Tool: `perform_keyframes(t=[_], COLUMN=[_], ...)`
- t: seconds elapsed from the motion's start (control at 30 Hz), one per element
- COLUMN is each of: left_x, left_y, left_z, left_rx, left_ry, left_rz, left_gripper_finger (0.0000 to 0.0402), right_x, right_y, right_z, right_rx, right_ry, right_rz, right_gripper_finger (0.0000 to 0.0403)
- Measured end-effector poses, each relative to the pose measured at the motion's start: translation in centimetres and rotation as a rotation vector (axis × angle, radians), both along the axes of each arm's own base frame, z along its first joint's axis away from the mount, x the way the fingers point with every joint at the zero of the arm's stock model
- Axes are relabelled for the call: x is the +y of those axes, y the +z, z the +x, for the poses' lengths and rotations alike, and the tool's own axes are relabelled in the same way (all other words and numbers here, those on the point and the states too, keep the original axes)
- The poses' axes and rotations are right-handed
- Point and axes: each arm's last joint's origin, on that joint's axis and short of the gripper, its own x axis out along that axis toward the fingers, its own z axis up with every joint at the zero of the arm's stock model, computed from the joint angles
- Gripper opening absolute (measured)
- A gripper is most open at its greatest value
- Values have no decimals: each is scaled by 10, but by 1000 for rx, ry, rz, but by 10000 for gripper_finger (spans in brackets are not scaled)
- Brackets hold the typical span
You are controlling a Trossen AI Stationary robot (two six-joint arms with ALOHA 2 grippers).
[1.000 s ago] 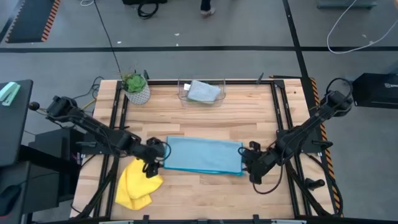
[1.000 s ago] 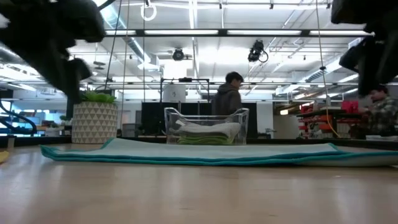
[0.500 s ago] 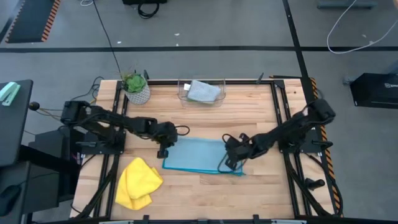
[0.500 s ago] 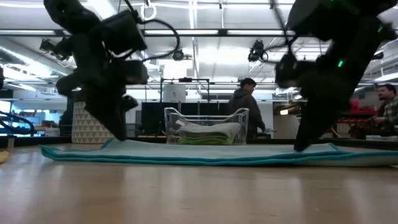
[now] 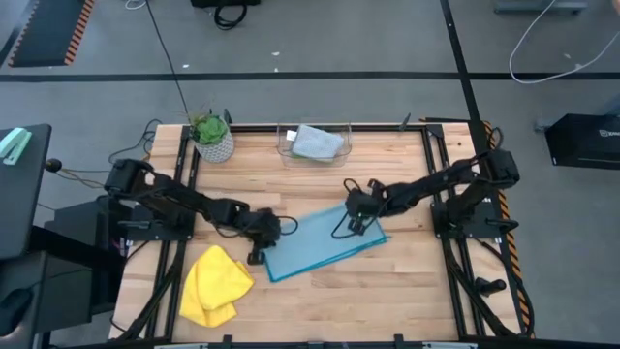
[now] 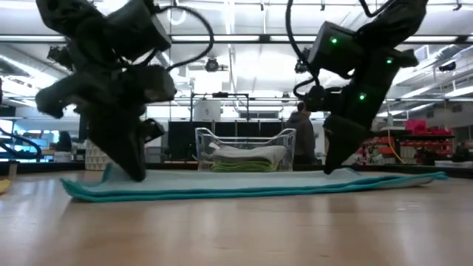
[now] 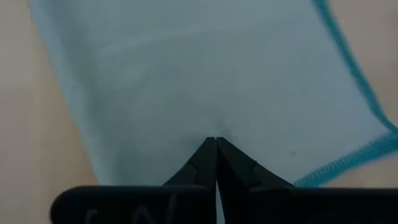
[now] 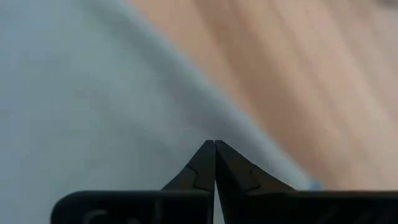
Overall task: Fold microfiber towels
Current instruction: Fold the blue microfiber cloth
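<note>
While the light blue towel (image 5: 325, 244) lies skewed across the middle of the bench (image 5: 407, 291), its long edges run diagonally, lower end toward the left arm and upper end toward the right. The left gripper (image 5: 260, 233) sits at the towel's lower left corner with its jaws pressed together on the cloth (the left wrist view shows the tips meeting on blue fabric beside the teal hem). The right gripper (image 5: 355, 215) rests at the upper right end, jaws likewise closed on the cloth near its edge. Bare wood is open in front of the towel and to its right; the yellow towel (image 5: 213, 285) lies crumpled near the front left corner, apart from the blue one. At the back edge stand the potted plant (image 5: 211, 137) and the clear bin (image 5: 314, 143) holding a pale grey towel (image 5: 316, 142). Half a second ago the blue towel lay square to the bench; it now sits rotated, and both grippers have shifted with it.
</note>
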Motion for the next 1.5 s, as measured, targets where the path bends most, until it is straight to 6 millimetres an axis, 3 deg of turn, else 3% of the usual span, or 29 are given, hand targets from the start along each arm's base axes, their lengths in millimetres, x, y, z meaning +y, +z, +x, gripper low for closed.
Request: perform_keyframes(t=[0.1, 0.2, 0.33, 0.5, 0.67, 0.8, 0.93, 1.1, 1.27, 1.4, 1.5], left_x=[-12, -22, -27, -20, -7, -7, -12, -23, -36, -45, -49], left_y=[-3, -5, 21, 52, 37, 23, 13, 13, 11, 6, 26], left_z=[11, 19, 27, 12, -13, -20, -23, -19, -9, -4, -7], left_rx=[-91, -120, -132, -68, 159, 160, 93, -23, -126, -104, -84], left_ry=[-5, -40, -86, -100, 10, 38, 51, 45, 11, -55, -98], left_rz=[-44, -66, -45, -6, 82, 62, 26, -45, -103, -150, -126], left_gripper_finger=[19, 16, 7, 14, 18, 10, 11, 10, 9, 11, 8], right_x=[-13, -12, 7, 26, 18, 2, -17, -48, -77, -66, -43], right_y=[11, 30, 49, 41, 18, -3, -9, -6, 3, 27, 44], right_z=[-2, -4, -8, -12, -9, -4, 4, 9, 13, 10, 7], right_rx=[-13, -107, -222, -211, -128, -43, -44, -71, -162, -232, -279], right_ry=[34, 41, 37, -90, -226, -266, -239, -101, 28, 79, 132], right_rz=[-19, 18, 116, 146, 129, 113, 70, -5, 27, 35, 53], right_gripper_finger=[18, 16, 12, 13, 20, 23, 22, 15, 12, 16, 15])
